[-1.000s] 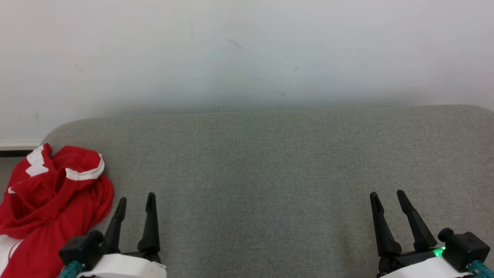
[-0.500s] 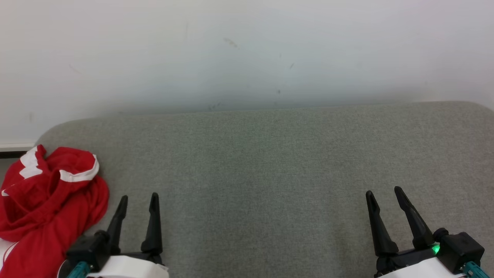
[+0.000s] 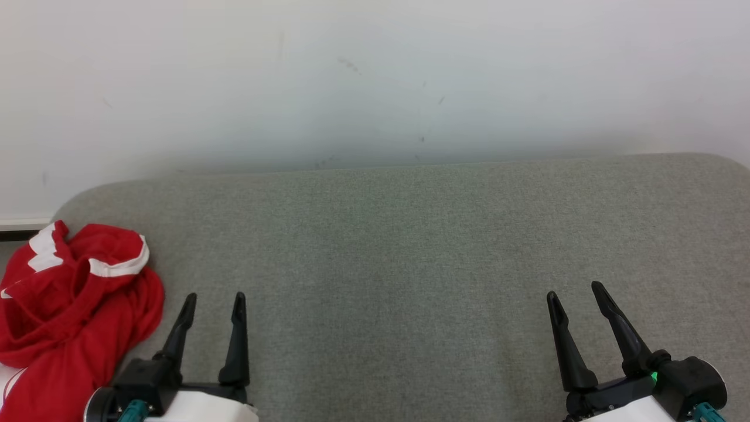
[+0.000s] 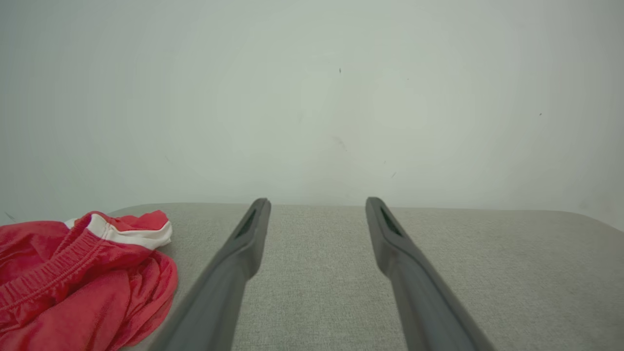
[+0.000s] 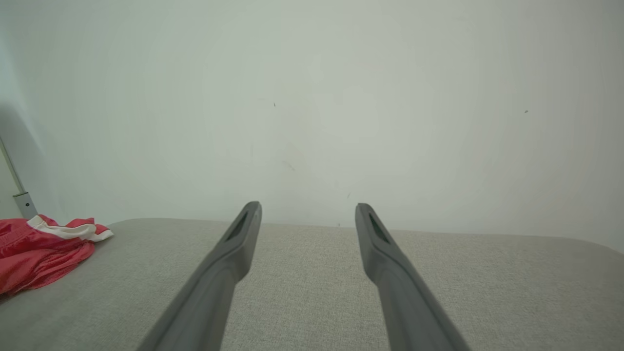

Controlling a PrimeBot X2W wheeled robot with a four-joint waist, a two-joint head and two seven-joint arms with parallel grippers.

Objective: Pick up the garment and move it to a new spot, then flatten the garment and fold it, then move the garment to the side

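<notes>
Progress: nothing done yet, I'd say; the garment (image 3: 76, 310) lies crumpled, neither lifted, flattened nor folded.
Left to do: the pick-up and move, the flattening, the fold, the shift aside.
Garment: a red heap with white trim at 8 o'clock on the grey padded surface (image 3: 398, 264), at its left end.
Left gripper (image 3: 214, 296): low at 7 o'clock, fingers pointing to 12, spread wide and empty; the garment sits just beside it at its 9 o'clock, apart.
Right gripper (image 3: 573, 290): low at 5 o'clock, fingers leaning toward 11, likewise spread and empty, well apart from the garment.
</notes>
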